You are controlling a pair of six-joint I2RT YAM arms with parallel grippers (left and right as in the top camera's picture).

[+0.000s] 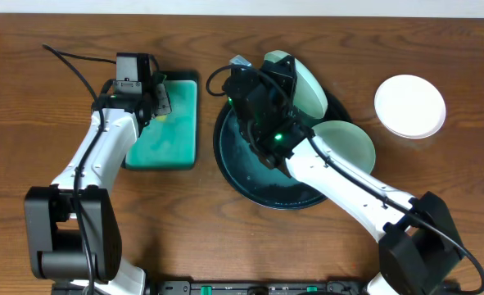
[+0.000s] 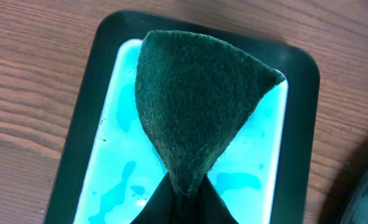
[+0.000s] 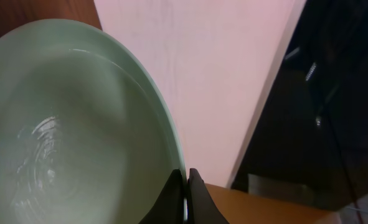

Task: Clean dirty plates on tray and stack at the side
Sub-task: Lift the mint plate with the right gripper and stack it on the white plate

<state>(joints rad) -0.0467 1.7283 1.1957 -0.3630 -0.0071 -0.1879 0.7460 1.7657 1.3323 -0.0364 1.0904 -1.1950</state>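
The held plate [image 1: 300, 75] stood tilted up on edge over the far rim of the round black tray [image 1: 233, 172]. The right gripper [image 3: 185, 186] was closed tight on its rim, which was pinched between the two fingers. In the right wrist view its face was pale green and glossy, with faint concentric rings. No teal smear could be made out there, though part of the face lay outside the view.

A second plate [image 1: 350, 143], also pale green, lay across the tray's right rim with no gripper touching it. A third plate [image 1: 409, 106], plain white and seemingly clean, lay flat and alone on the tabletop [image 1: 463, 49], well apart from the tray.

By that showing, roughly one plate of three was finished. One was in hand for wiping and one waited, with no stack yet built.

The left gripper [image 2: 182, 200] was clamped on a dark green scouring pad [image 2: 199, 106], which fanned out above the rectangular tray [image 2: 84, 124] of teal liquid, well apart from the held plate.
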